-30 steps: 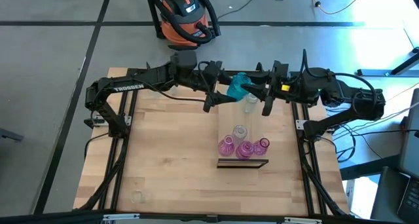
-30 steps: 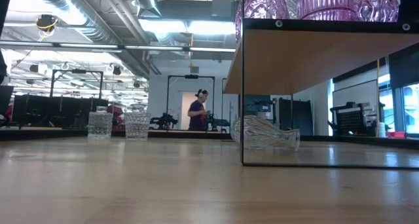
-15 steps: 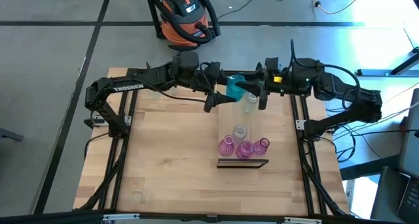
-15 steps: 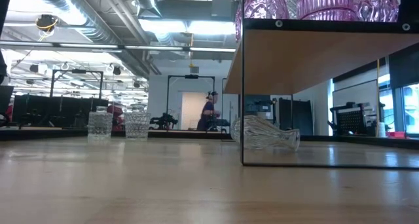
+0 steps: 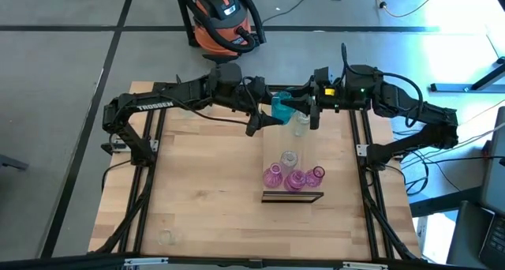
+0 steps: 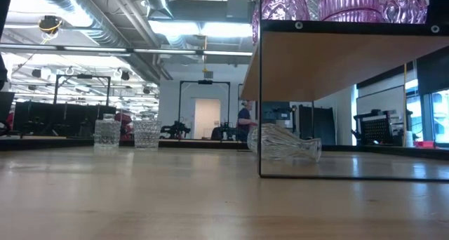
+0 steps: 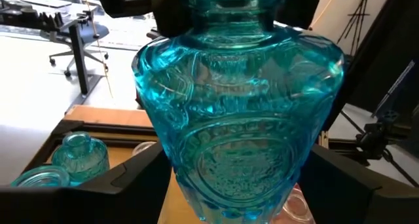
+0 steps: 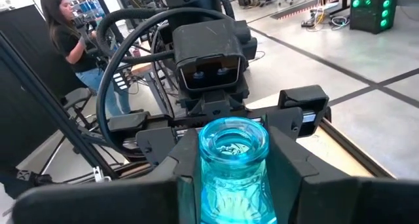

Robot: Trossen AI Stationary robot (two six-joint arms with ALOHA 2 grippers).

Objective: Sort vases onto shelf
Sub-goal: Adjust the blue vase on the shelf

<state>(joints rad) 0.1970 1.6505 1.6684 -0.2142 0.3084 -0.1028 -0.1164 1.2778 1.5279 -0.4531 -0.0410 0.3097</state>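
Teal vase point(image 5: 282, 107), both tools gripping; arm lettered TROSSEN point(image 5: 155, 106)

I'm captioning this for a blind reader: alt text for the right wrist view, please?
A teal vase stands neck-up between the right tool's dark fingers. The left arm faces it, and a person stands in the room behind.
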